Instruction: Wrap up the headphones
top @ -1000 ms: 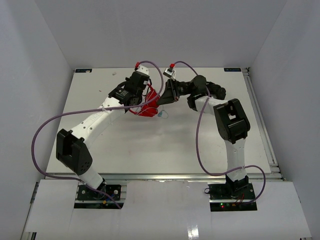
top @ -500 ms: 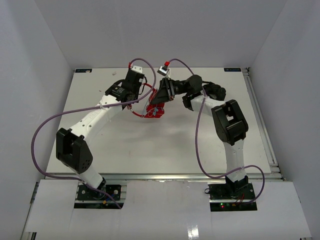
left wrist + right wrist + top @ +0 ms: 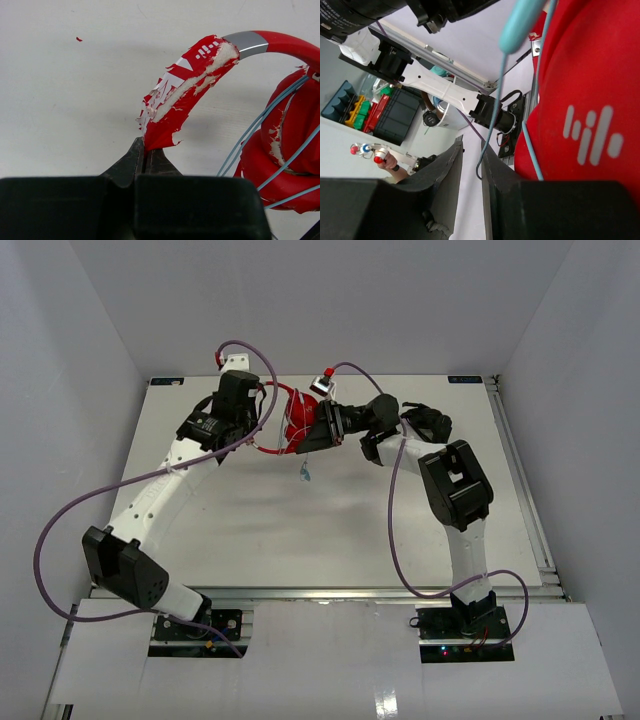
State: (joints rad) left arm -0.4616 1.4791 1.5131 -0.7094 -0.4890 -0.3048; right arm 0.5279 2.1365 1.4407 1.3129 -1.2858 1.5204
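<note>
The red headphones (image 3: pixel 293 426) are held up over the far middle of the table between both grippers. My left gripper (image 3: pixel 145 148) is shut on the peeling red middle of the headband (image 3: pixel 190 85); it also shows in the top view (image 3: pixel 264 408). A red earcup (image 3: pixel 287 145) hangs to its right with the pale blue cable (image 3: pixel 260 120) across it. My right gripper (image 3: pixel 471 150) is slightly open beside the other earcup (image 3: pixel 590 100). The cable (image 3: pixel 495 125) hangs loose by its right finger, with the plug (image 3: pixel 517 25) above. The cable end dangles below the headphones (image 3: pixel 305 472).
A black object (image 3: pixel 428 422) lies on the table behind my right arm. White walls close in the table (image 3: pixel 300 530) at the left, back and right. A rail runs along the right edge (image 3: pixel 520 480).
</note>
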